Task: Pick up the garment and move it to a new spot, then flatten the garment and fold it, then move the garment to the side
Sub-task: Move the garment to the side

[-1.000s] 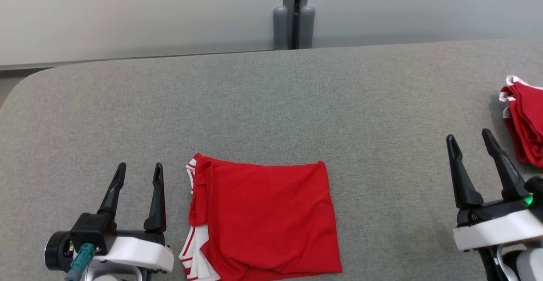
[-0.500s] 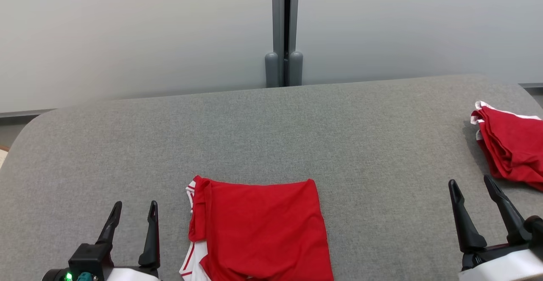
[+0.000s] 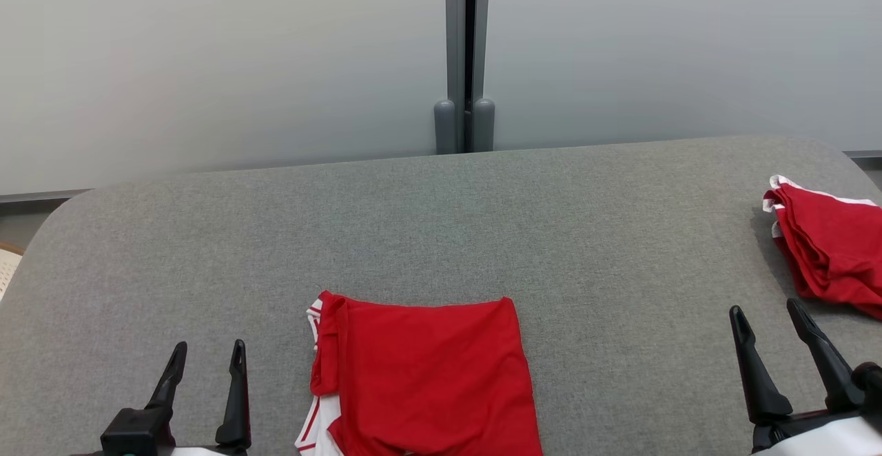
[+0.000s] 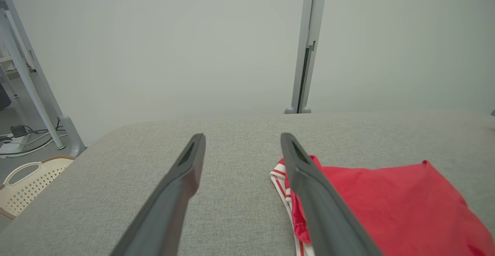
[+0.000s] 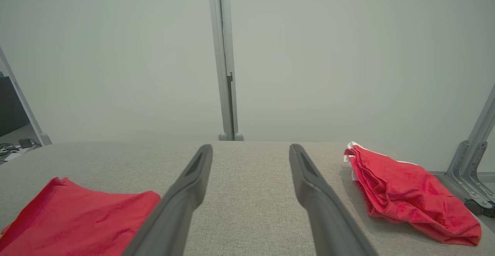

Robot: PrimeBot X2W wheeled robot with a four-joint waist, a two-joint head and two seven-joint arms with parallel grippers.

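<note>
The left gripper, two long dark fingers spread wide and holding nothing, hovers above the near left part of the grey fabric-covered tabletop. The right gripper is equally wide and empty, near the tabletop's right edge. The folded red garment with white striped trim lies flat at the middle of the near edge, between the two grippers. Its trimmed side faces the left gripper, which stands just beside it. The right gripper is well apart from it. The garment's length seems to run away from the near edge, though the head view cuts off its near end. A second, rumpled red garment sits at the right edge, just beyond the right gripper. The left arm looks better placed to reach the folded garment.
</note>
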